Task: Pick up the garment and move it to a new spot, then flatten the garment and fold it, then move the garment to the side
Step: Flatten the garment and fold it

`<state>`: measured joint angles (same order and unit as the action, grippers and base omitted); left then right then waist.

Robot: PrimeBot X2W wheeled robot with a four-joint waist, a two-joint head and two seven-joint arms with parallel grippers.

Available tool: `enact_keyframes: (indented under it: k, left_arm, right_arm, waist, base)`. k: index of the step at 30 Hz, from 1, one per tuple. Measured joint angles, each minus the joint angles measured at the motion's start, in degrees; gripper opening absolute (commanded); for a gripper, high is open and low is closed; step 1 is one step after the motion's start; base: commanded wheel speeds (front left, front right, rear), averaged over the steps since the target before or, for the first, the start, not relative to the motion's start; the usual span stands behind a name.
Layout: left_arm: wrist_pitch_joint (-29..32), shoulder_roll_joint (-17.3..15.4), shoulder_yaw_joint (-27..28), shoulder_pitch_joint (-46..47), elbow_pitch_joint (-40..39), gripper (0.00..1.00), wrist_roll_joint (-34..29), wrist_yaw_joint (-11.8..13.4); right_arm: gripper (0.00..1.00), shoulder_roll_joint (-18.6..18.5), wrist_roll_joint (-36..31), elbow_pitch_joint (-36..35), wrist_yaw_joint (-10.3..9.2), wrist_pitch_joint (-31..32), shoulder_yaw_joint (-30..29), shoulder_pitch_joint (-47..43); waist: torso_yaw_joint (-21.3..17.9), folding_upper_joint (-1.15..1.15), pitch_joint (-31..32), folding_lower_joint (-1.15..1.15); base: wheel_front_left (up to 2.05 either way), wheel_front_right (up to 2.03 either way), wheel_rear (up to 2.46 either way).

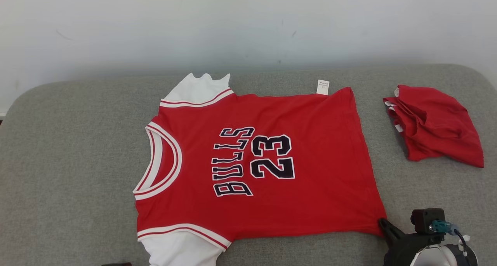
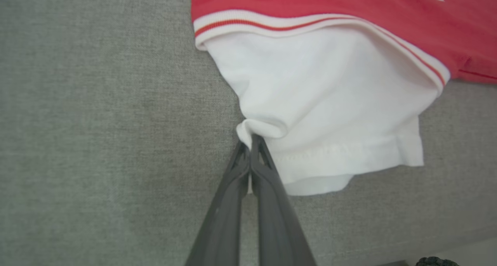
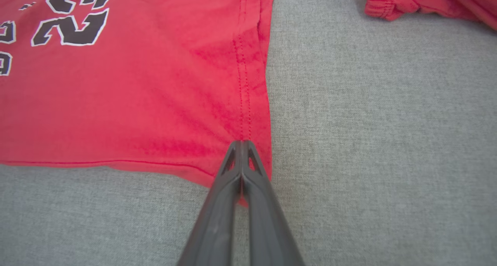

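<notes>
The garment (image 1: 295, 180) is a red jersey with white sleeves and dark "BULLS 23" lettering, lying flat on the grey cushion with its neck to the left. In the left wrist view my left gripper (image 2: 250, 141) is shut on the hem corner of the near white sleeve (image 2: 330, 103), bunching the cloth there. My right gripper (image 3: 241, 143) is shut on the near bottom corner of the red body (image 3: 136, 103), beside the stitched hem. In the head view the right gripper (image 1: 382, 222) touches that same corner at the lower right.
A second red garment (image 1: 435, 126) lies crumpled at the right of the cushion, also seen as red cloth (image 3: 427, 2) in the right wrist view. The grey cushion (image 1: 70, 161) has bare room to the left and front. A pale wall stands behind.
</notes>
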<state>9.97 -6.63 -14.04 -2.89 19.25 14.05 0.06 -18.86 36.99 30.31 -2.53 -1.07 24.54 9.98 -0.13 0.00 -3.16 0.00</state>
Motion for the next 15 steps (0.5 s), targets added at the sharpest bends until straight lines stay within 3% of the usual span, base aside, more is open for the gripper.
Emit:
enact_keyframes:
  k: [15]
  left_arm:
    - [-1.8, -0.6, 0.4, 0.1, -1.6, 0.00, 0.0, 0.0]
  right_arm:
    - [0.00, -0.1, 0.2, 0.2, 1.04, -2.5, -0.3, 0.0]
  waist:
    - [-0.2, 0.00, 0.4, 0.00]
  base:
    - [0.00, 0.00, 0.00]
